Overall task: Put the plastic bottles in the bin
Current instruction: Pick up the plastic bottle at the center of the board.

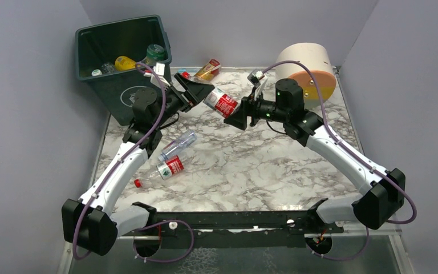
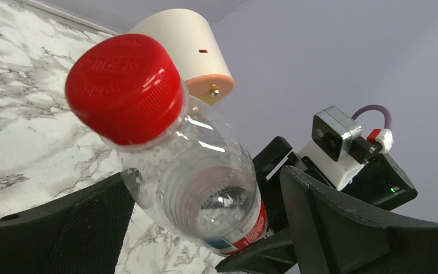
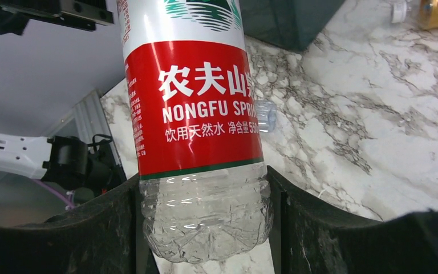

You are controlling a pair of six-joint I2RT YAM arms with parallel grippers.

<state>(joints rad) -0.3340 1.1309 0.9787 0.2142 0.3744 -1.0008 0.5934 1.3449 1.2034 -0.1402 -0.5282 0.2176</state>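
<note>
Bottle [image 3: 197, 114]: clear, red-labelled, red-capped

A white, grey-veined marble table [image 1: 251, 165] lies between plain lavender-grey walls [image 1: 245, 28]. At its far right corner a big cream cylinder [image 1: 302, 57] lies on its side, its flat orange face turned toward the near edge.

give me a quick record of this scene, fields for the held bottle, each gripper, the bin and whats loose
held bottle: off the table, between both grippers
right gripper: shut on its base
left gripper: around its cap end, grip unclear
bin: several bottles inside
loose on table: clear bottle, red-label bottle, amber bottle
</note>
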